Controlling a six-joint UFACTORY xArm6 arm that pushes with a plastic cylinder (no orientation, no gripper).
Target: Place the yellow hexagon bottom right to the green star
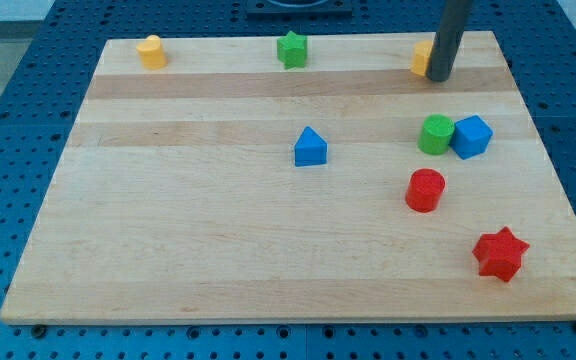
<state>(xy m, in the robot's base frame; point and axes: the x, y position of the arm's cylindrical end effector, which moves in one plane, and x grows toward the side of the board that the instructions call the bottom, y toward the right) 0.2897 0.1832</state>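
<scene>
The green star (291, 48) sits near the board's top edge, at the middle. A yellow heart-shaped block (151, 51) stands at the top left corner. A second yellow block (422, 58) stands at the top right, mostly hidden behind my dark rod, so I cannot tell its shape. My tip (437, 78) rests on the board touching the right side of this second yellow block, far to the right of the green star.
A blue house-shaped block (310, 147) sits mid-board. A green cylinder (435, 134) touches a blue block (472, 137) on the right. Below them are a red cylinder (425, 190) and a red star (500, 254). The wooden board's right edge (543, 150) is close by.
</scene>
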